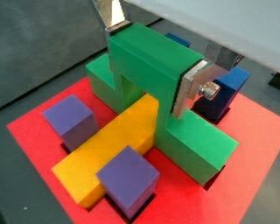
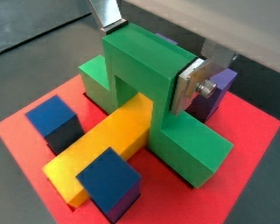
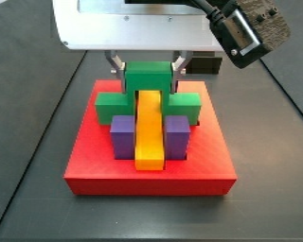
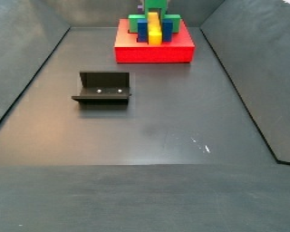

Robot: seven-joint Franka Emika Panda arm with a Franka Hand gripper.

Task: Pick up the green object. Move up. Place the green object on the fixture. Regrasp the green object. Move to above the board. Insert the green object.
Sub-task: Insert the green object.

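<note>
Dark grey matte flooring (image 4: 148, 181) is filling the whole workspace, with angled dark walls closing it in, and I'm not spotting any readable writing or brand marks anywhere. Going left to right in a side view, the fixture (image 4: 102, 89) is sitting alone on the floor, well apart from everything else, and further right at the back the board (image 4: 154, 52) is lying flat. Up close, the board (image 3: 151, 165) is carrying the yellow bar (image 3: 148, 128) down its middle with purple blocks (image 3: 121, 136) flanking it, and blue blocks (image 2: 55, 121) are showing in a wrist view. The green object (image 3: 148, 83) is straddling the yellow bar, arms reaching out both sides. The gripper (image 3: 148, 64) is hanging right over the board, clamping the green object's (image 1: 154, 61) raised centre between its silver fingers (image 1: 199, 83).
</note>
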